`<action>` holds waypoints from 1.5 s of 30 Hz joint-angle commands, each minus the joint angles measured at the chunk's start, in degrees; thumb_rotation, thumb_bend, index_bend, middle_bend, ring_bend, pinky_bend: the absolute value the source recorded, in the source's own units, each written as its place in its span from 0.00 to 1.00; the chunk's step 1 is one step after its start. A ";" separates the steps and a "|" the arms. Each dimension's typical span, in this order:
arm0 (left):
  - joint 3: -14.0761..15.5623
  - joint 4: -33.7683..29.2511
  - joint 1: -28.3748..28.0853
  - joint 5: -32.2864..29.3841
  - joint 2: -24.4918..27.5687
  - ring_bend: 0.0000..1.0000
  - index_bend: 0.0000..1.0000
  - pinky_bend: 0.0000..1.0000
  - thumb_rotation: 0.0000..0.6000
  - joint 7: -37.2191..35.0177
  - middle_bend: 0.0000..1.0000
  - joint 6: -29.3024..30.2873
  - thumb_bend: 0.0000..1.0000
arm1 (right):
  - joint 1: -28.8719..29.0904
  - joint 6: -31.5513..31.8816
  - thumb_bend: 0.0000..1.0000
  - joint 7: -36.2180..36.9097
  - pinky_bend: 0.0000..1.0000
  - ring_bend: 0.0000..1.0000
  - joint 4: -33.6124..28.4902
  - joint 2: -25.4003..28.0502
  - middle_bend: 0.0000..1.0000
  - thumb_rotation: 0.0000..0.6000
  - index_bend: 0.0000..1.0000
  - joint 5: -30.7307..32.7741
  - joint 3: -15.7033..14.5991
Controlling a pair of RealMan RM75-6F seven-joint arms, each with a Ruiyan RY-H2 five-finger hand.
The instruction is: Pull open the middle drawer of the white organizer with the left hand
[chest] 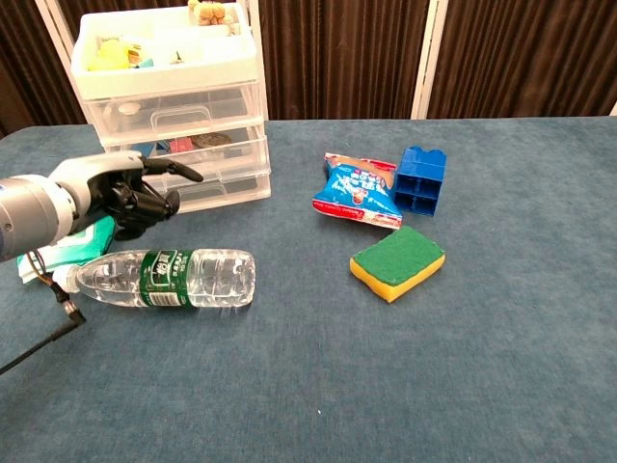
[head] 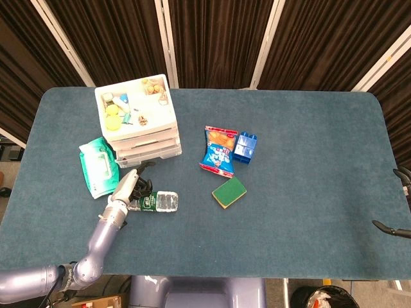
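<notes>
Below organizer (chest: 174,106): bottle (chest: 169,278) | left hand (chest: 120,193) fingers curled, empty | wipes (head: 99,165) beside

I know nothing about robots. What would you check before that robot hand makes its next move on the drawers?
1. Left robot hand close to the white organizer: ok, it is just in front of the lower drawers.
2. Hand free to grab: ok, it holds nothing; its fingers are curled and one points at the drawers.
3. Hand on the middle drawer: not ok, no grip on it.
4. Middle drawer already open: cannot tell; it may stick out slightly.
5. Clear space below the hand: not ok, the water bottle lies close underneath.
6. Right robot hand out of the way: ok, at the table's right edge.
</notes>
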 commanded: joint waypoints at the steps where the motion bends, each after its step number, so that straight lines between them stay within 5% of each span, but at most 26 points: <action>1: 1.97 -2.11 0.23 5.60 1.88 0.93 0.22 0.87 1.00 3.68 0.96 3.81 0.69 | 0.04 0.00 0.13 -0.03 0.00 0.00 -0.06 0.04 0.00 1.00 0.00 0.01 0.05; 8: 1.21 -3.86 -0.44 8.74 2.68 0.94 0.27 0.88 1.00 8.68 0.98 8.78 0.69 | -0.03 0.06 0.13 -0.07 0.00 0.00 -0.10 0.04 0.00 1.00 0.00 0.03 0.04; 20: -1.58 -4.59 -2.79 -3.97 4.57 0.95 0.28 0.89 1.00 19.66 0.99 11.90 0.71 | -0.07 0.03 0.13 -0.04 0.00 0.00 0.07 -0.09 0.00 1.00 0.00 -0.02 -0.02; 45: -0.69 -2.70 -4.21 -13.76 6.11 0.95 0.24 0.89 1.00 23.21 0.99 9.48 0.71 | -0.14 -0.19 0.13 -0.29 0.00 0.00 -0.11 0.05 0.00 1.00 0.00 0.01 -0.16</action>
